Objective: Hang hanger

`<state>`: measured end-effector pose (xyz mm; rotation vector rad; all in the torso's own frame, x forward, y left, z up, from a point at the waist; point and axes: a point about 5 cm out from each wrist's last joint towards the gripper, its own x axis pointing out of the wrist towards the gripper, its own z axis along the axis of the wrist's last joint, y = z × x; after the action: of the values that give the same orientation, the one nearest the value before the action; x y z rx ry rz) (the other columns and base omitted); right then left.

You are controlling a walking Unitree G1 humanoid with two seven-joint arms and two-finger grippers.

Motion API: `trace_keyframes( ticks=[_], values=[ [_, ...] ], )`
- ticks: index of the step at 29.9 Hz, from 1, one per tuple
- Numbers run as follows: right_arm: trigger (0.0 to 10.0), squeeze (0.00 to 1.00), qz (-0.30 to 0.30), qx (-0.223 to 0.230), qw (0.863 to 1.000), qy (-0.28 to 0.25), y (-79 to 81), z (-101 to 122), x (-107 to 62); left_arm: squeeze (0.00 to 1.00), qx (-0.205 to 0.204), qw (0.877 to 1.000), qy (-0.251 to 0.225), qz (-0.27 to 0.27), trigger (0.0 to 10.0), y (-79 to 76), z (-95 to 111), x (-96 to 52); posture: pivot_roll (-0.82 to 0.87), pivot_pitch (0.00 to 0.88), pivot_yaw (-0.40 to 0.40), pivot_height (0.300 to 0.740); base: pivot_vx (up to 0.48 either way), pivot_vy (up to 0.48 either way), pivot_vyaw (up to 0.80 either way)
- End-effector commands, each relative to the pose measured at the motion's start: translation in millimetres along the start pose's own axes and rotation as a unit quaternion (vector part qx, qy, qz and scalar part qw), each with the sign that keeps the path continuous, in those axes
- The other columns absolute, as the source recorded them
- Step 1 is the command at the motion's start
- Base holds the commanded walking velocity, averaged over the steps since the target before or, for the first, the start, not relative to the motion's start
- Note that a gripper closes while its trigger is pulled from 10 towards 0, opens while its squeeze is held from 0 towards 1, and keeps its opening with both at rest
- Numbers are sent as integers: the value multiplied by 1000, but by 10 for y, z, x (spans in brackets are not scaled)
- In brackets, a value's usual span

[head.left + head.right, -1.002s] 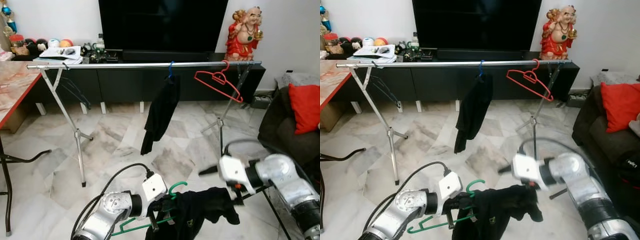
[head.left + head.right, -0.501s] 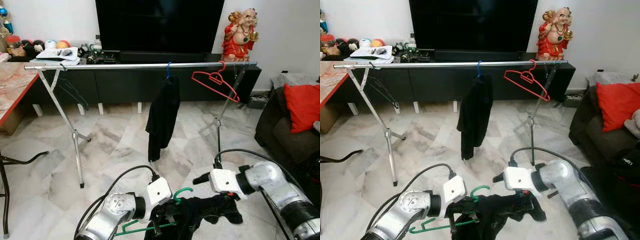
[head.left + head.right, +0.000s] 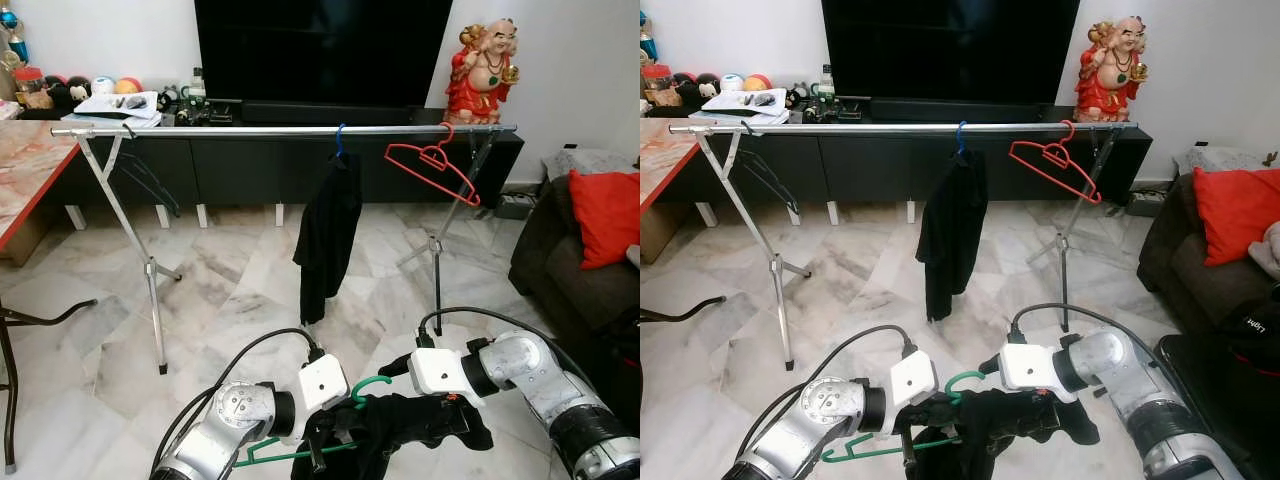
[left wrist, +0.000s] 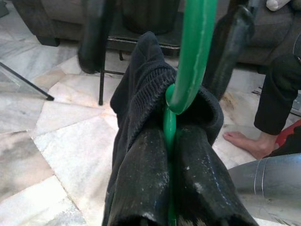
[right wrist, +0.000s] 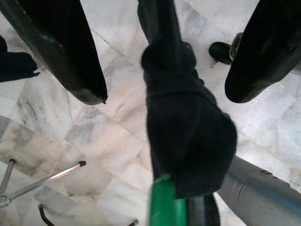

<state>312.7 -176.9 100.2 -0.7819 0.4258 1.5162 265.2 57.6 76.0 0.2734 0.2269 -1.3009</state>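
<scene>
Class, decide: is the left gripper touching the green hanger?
Touching. The left wrist view shows the left gripper with both fingers pressed against the green hanger.

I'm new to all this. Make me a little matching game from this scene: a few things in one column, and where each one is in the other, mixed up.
Things:
1. green hanger
2. red hanger
3. red statue
4. red cushion

Places:
A. on the dark sofa
B. empty, on the rail's right end
C. in the left gripper, draped with a black garment
D. on the TV cabinet

Pairs: 1-C, 2-B, 3-D, 4-A
</scene>
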Motion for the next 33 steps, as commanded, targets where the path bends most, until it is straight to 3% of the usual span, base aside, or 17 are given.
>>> trace_keyframes(
  ticks=[1,17,18,19,20,21,22,23,33],
  values=[
    [10000,0,3,-13,1000,10,-38,30,1,0,31,999,-23,-9,10000,13,185,52,109,0,-94,740,0,0,0],
    [10000,0,44,-4,998,34,18,-3,177,0,39,998,-34,-21,10000,-27,267,116,122,0,-97,740,0,0,0],
    [8745,0,45,-1,998,38,21,-13,185,0,40,998,-34,-22,10000,-28,268,116,122,0,-96,740,0,0,0],
    [8745,0,45,1,998,39,23,-19,189,0,40,998,-34,-22,10000,-28,269,118,122,0,-96,740,0,0,0],
    [2784,0,44,3,998,40,22,-21,193,0,40,998,-35,-22,10000,-28,272,120,122,0,-96,740,0,0,0],
    [2784,0,44,3,998,40,22,-21,193,0,40,998,-35,-22,10000,-28,272,120,122,0,-96,740,0,0,0],
    [706,0,41,4,998,40,18,-21,196,0,40,998,-35,-22,10000,-28,274,121,122,0,-95,740,0,0,0],
    [0,0,39,7,998,39,15,-22,200,0,40,998,-35,-23,10000,-28,277,122,122,0,-94,740,0,0,0],
    [0,0,40,15,998,35,30,-20,266,0,41,998,-35,-24,10000,-37,284,136,127,0,-97,740,0,0,0]
  ],
)
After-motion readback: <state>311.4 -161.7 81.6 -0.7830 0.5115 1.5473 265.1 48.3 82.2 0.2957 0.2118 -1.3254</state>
